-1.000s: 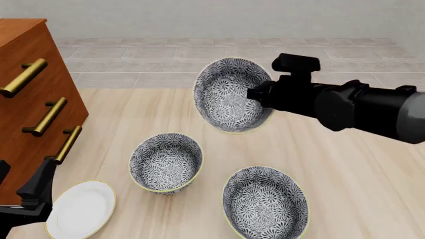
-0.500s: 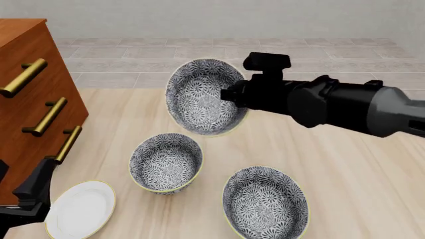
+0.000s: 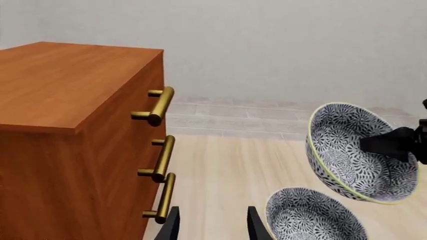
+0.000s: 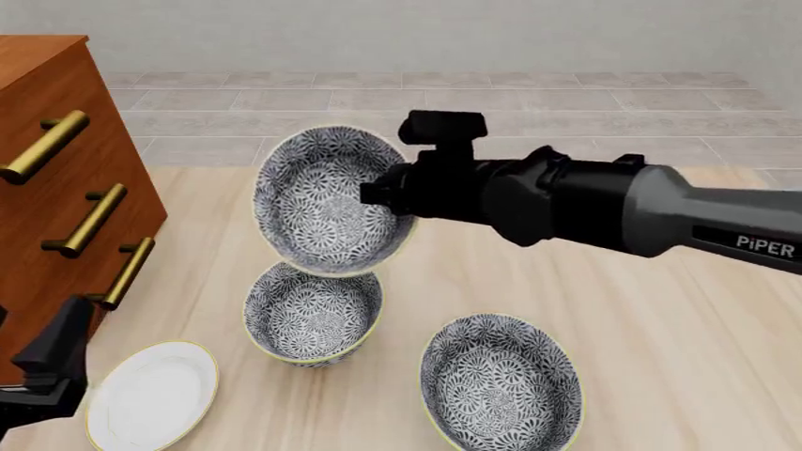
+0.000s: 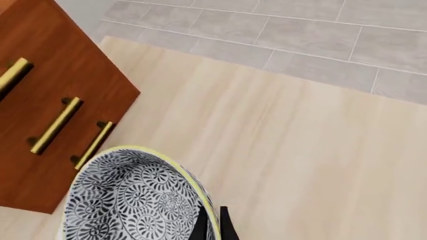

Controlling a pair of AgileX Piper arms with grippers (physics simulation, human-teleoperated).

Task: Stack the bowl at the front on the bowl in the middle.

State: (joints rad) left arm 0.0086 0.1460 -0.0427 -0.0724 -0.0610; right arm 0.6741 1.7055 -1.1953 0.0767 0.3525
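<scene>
The desk is pale, smooth wood grain; the cabinet is reddish polished wood with brassy metal handles. The lifted bowl looks like glazed patterned ceramic.

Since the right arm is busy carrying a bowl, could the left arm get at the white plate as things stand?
Probably yes: the left gripper sits open beside the white plate, with nothing lying between them; the right gripper and its held bowl hang well away.

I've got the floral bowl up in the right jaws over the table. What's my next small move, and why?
Probably ease it a little further toward the robot's left and level it. The held blue-grey floral bowl hangs tilted, pinched at its rim by the right gripper, above and slightly behind the floral bowl in the middle, not yet centred over it. The third floral bowl lies clear of that path.
</scene>
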